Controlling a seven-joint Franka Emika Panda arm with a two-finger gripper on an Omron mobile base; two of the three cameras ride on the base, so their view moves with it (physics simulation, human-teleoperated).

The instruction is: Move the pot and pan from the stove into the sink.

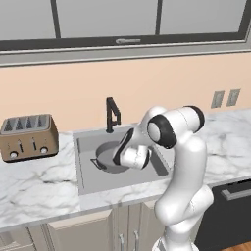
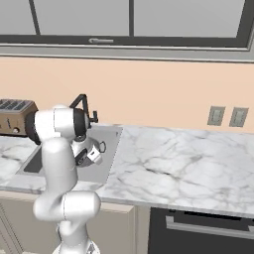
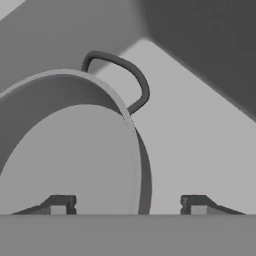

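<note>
The grey pot [image 1: 107, 158] sits inside the sink [image 1: 90, 182], below the black faucet [image 1: 112, 114]. In the hand view the pot [image 3: 65, 150] is seen close up, one dark loop handle [image 3: 126, 75] at its far side. My gripper [image 3: 127, 205] is open; its fingertips [image 3: 61, 204] stand wide apart, one over the pot's inside and the other outside over the sink floor [image 3: 200, 135], with the rim running between them. From the base views the gripper [image 1: 117, 158] [image 2: 83, 158] hangs low in the basin over the pot's right side. The pan and the stove are out of view.
A brown toaster [image 1: 28, 137] stands on the marble counter [image 1: 34, 186] left of the sink. Wall outlets [image 2: 227, 116] sit above the right stretch of counter [image 2: 173, 163]. A black appliance front [image 2: 203, 228] lies below the counter at the right.
</note>
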